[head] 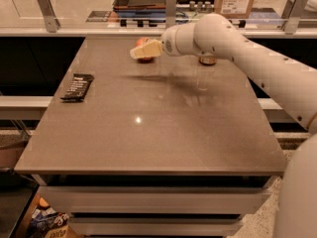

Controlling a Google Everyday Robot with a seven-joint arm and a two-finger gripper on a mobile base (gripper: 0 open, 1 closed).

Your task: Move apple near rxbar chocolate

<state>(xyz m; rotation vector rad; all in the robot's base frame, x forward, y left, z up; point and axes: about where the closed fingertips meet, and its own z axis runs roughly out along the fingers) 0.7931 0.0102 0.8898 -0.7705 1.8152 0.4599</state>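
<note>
Cream-coloured and blunt, the gripper hung at the far end of the table, a little left of centre, pointing toward the left side of the camera view. Whether it was open, closed or clamped on anything could not be told from this angle. It sat directly in front of the apple and overlapped it, so contact between the two could not be judged either.

Only slivers of the apple showed: a red-orange edge above the gripper and another strip of red below it, close to the tabletop. Its stem and most of its skin were hidden. It lay near the back edge of the table.

Behind the gripper, the white arm ran back and to the right, widening as it came toward the camera and leaving the view at the right side. It cast a soft shadow on the brown-grey surface beneath it. A gold-brown can stood just behind the arm, with only its base visible.

The rxbar chocolate, a flat black wrapper with pale lettering, lay near the left edge of the table, well apart from the apple and nearer the camera.
</note>
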